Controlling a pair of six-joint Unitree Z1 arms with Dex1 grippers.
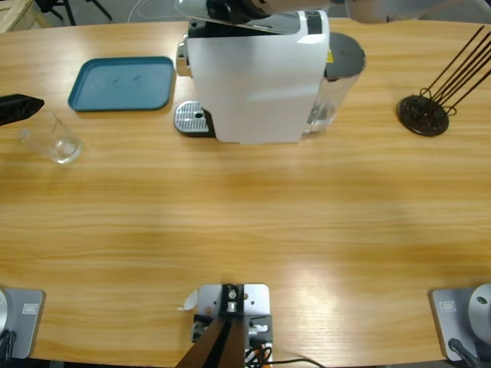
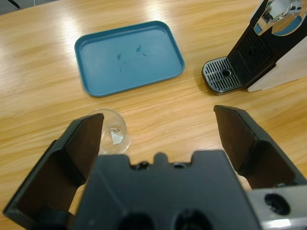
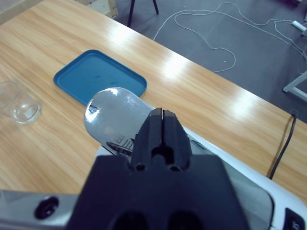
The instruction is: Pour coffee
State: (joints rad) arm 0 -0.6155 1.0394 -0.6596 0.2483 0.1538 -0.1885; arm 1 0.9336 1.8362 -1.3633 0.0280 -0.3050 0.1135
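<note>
- My left hand (image 2: 158,143) is wide open, nothing between its jaws, hovering over the tabletop (image 2: 38,81).
- The clear glass (image 2: 111,132) stands on the tabletop just ahead of this hand's left jaw, near that jaw's tip; I cannot tell whether the two touch. The glass looks empty.
- Beyond the glass, further out from the left hand, lies the teal tray (image 2: 129,56), flat on the wood with nothing in it.
- Ahead and to the right of the left hand I see the coffee machine (image 2: 283,52), with its metal drip grate (image 2: 221,74) facing this hand. No cup sits on the grate.
- In the high view the left hand shows only as a black tip (image 1: 19,107) at the picture's edge, close to the glass (image 1: 60,142).
- My right hand (image 3: 162,129) has its jaws pressed together, gripping nothing, just above the machine's shiny chrome lever (image 3: 112,117).
- Past the lever from the right hand, the tray (image 3: 98,76) and the glass (image 3: 17,103) appear further away.
</note>
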